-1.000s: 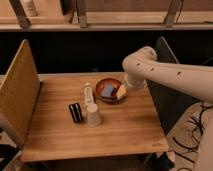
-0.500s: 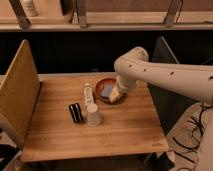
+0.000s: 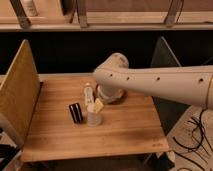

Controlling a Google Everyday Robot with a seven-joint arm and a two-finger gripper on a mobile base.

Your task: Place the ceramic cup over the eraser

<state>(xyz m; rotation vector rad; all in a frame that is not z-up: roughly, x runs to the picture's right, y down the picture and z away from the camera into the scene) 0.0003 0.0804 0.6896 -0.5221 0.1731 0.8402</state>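
1. Ceramic cup [image 3: 93,119] standing on the wooden table [image 3: 125,135], just below frame centre. Close to the right of the eraser [image 3: 76,112], beside it and not over it.
2. Arm [image 3: 160,82] stretched in from the right edge. Thick pale link slanting up-left to a rounded joint at centre, then bent down toward the tabletop.
3. Gripper [image 3: 98,106] well above the table, with a yellowish tip showing. Apart or together, cannot tell; contact with the cup also unclear.
4. Arm cut off at the right edge. Dark round shape [image 3: 123,94] behind the wrist, mostly covered and hard to make out.
5. Cup plain white and tapered. Eraser a black block with thin light stripes. Slim pale bottle-like item [image 3: 89,94] lying lengthwise just above the cup. Table of glued wooden planks — yellowish board [image 3: 17,92] upright at its left, dark panel [image 3: 165,55] at its right.
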